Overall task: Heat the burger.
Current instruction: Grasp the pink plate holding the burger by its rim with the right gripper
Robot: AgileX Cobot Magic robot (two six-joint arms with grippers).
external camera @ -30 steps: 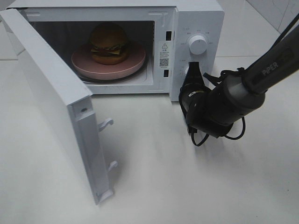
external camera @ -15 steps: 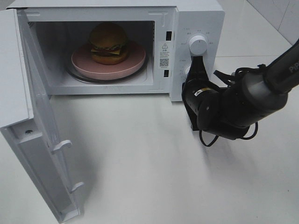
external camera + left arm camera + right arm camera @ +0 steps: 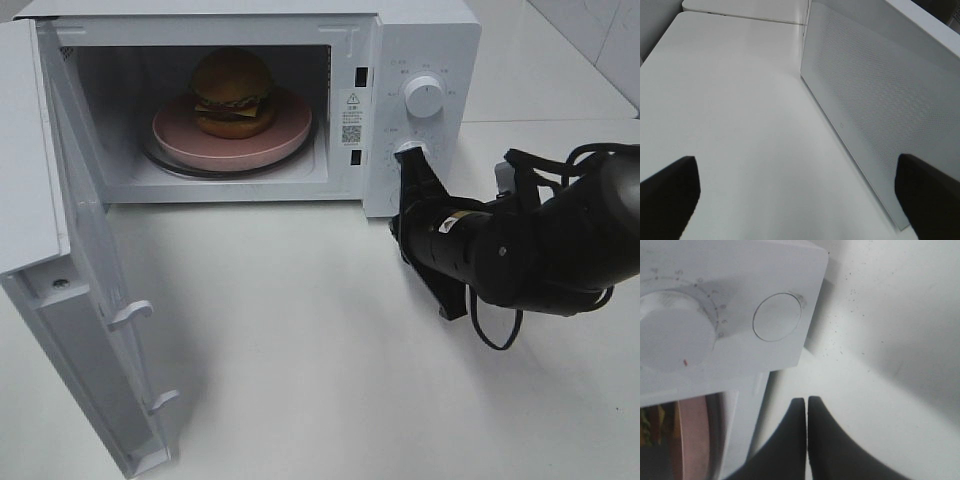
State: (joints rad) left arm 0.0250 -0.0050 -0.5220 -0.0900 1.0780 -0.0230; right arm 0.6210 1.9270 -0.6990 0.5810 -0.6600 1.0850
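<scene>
The burger point(image 3: 233, 92) sits on a pink plate point(image 3: 290, 135) inside the open microwave point(image 3: 425, 40). The right gripper point(image 3: 807, 402), clenched on nothing, is near its round button point(image 3: 777, 317). The left gripper point(image 3: 800, 195) gapes empty beside its door point(image 3: 865, 100).

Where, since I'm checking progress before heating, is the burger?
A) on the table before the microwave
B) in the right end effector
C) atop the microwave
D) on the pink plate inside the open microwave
D: the burger sits on the pink plate inside the microwave, whose door stands open.
</scene>
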